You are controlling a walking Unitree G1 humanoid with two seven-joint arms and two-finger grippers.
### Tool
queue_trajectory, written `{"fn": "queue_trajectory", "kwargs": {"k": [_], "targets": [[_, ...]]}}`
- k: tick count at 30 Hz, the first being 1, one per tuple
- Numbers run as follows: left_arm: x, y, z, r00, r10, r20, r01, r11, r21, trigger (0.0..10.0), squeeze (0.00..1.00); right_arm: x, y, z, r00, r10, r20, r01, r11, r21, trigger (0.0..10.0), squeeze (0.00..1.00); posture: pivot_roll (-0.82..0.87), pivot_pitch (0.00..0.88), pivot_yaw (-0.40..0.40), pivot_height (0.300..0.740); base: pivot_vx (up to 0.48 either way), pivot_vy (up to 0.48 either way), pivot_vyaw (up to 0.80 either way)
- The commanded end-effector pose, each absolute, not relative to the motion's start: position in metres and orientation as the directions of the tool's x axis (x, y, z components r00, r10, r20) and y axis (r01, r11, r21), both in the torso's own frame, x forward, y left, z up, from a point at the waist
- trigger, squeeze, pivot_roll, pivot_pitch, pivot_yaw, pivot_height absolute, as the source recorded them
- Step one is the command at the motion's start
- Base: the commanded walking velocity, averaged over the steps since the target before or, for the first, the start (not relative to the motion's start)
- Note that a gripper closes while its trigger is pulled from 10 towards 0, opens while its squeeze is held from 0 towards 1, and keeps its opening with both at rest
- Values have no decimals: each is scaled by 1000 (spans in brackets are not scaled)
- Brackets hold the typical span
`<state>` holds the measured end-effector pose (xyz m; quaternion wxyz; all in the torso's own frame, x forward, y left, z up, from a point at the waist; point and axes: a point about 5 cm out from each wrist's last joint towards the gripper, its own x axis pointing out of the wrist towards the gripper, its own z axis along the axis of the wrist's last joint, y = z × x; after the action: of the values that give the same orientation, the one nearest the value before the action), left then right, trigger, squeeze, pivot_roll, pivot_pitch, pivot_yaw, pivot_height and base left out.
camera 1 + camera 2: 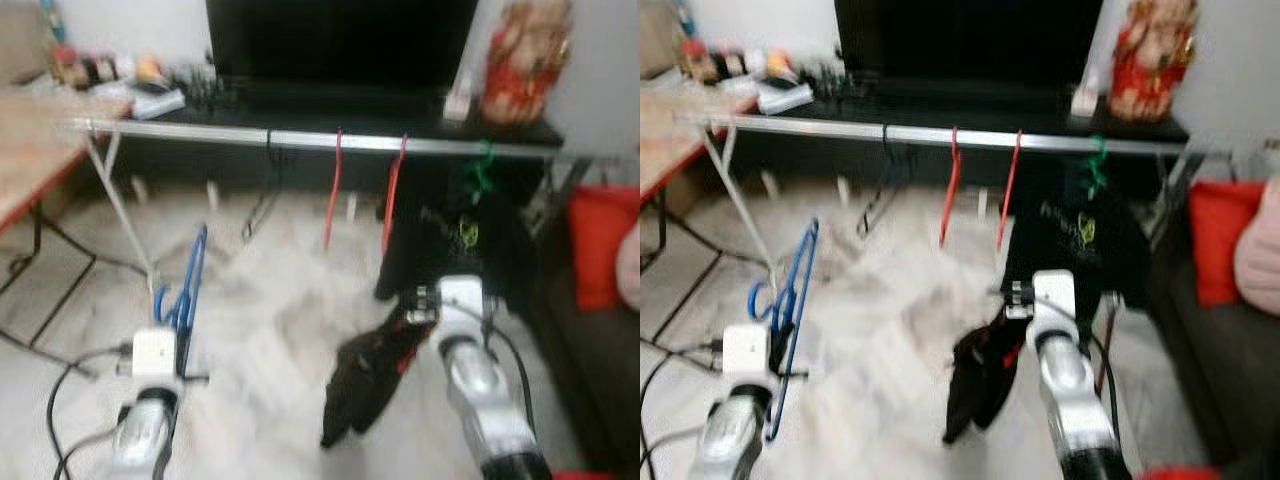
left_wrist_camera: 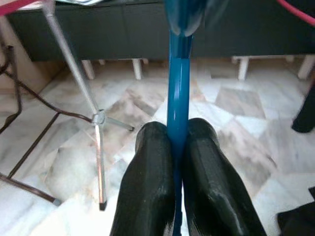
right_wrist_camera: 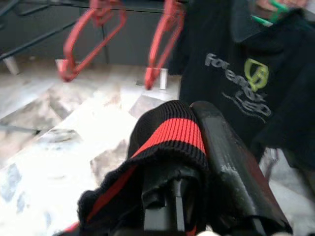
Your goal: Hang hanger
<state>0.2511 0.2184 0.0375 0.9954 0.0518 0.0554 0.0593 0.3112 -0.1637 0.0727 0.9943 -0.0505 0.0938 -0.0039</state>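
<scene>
Rail (image 1: 300, 138): spanned upper frame, my target. Black-red garment (image 1: 365, 375): lower centre, pinched in right gripper (image 3: 182, 162). Blue hanger (image 1: 190, 285): lower left, clamped by left gripper (image 2: 178, 147). Carrying step, I judged; next, lift hook onto rail.

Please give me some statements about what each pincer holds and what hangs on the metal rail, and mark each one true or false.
1. The left pincer is shut on a blue hanger. True.
2. The right pincer holds a white towel. False: it grips a black garment with red stripes.
3. Two red hangers hang empty on the metal rail. True.
4. The blue hanger already hangs on the rail. False: it is in the left pincer, below the rail.
5. A black shirt hangs on a green hanger. True.
</scene>
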Motion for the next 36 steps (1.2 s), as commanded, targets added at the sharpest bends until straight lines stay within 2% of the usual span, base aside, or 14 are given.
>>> {"fn": "queue_trajectory", "kwargs": {"k": [1, 11, 36], "targets": [[257, 215, 45, 991, 108, -79, -101, 990, 98, 10000, 0, 312, -168, 74, 983, -30, -183, 11, 994, -105, 10000, 0, -105, 28, -17, 740, 0, 0, -788], [257, 213, 44, 991, 100, -91, -93, 992, 80, 10000, 0, 317, -165, 77, 984, -38, -174, 20, 995, -100, 10000, 0, -103, 45, -11, 740, 0, 0, -104], [256, 211, 45, 992, 82, -97, -75, 994, 77, 10000, 0, 320, -160, 78, 986, -28, -163, 13, 996, -92, 10000, 0, -81, 49, 1, 740, 0, 342, 0]]}}
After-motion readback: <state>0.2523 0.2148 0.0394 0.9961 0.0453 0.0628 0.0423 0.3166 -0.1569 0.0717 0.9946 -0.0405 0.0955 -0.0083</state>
